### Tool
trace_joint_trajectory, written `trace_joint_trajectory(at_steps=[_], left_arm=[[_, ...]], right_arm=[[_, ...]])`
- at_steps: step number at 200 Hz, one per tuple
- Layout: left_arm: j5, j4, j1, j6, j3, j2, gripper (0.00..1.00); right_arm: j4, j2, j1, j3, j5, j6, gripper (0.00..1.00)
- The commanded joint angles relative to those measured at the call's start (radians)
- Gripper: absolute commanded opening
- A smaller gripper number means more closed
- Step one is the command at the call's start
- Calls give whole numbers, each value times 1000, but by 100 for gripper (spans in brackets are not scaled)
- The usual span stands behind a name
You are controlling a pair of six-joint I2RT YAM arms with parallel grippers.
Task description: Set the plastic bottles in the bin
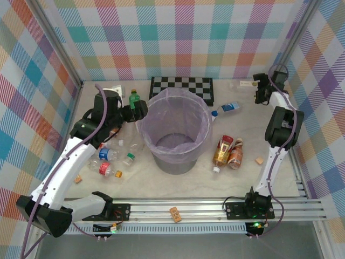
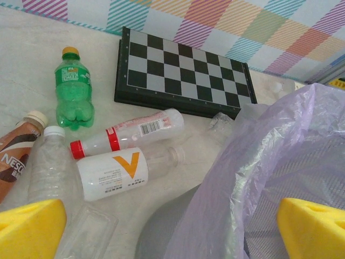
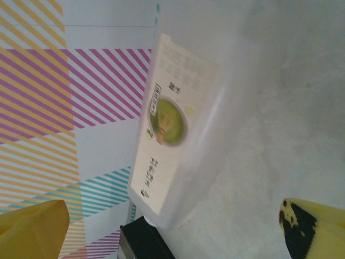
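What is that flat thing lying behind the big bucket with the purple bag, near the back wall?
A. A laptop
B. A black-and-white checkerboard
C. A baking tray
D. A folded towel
B: a checkerboard of black and white squares lies flat on the table just behind the bin, near the back wall.

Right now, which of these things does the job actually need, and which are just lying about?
For the job:
bin
green bottle
red-capped bottle
brown bottles
blue-labelled bottle

Just lying about:
checkerboard
tan block
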Motion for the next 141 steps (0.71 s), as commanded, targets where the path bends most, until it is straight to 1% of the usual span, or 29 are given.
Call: trace_joint_trajectory(at_steps=[1, 16, 34, 53, 84, 100, 123, 141], left_arm=[[-13, 23, -4, -2, -6, 7, 100], [-16, 23, -4, -1, -4, 13, 100], [-15, 21, -4, 1, 0, 19, 100], [-19, 23, -4, 4, 1, 23, 100], [-30, 29, -4, 9, -2, 32, 100], [-26, 33, -4, 8, -4, 38, 100], [-25, 35, -4, 10, -5, 42, 100], [-27, 34, -3, 11, -5, 40, 100]], right_arm=[[-213, 91, 17, 169, -22, -57, 99], [-284, 147, 23, 268, -19, -32, 100], [-331, 186, 33, 342, -4, -25, 100], [-323, 198, 44, 361, 34, -19, 100], [-293, 239, 52, 396, 40, 40, 99], [-309, 273, 54, 439, 46, 68, 100], [-350, 309, 62, 497, 115, 84, 100], [-373, 348, 62, 545, 135, 107, 99]])
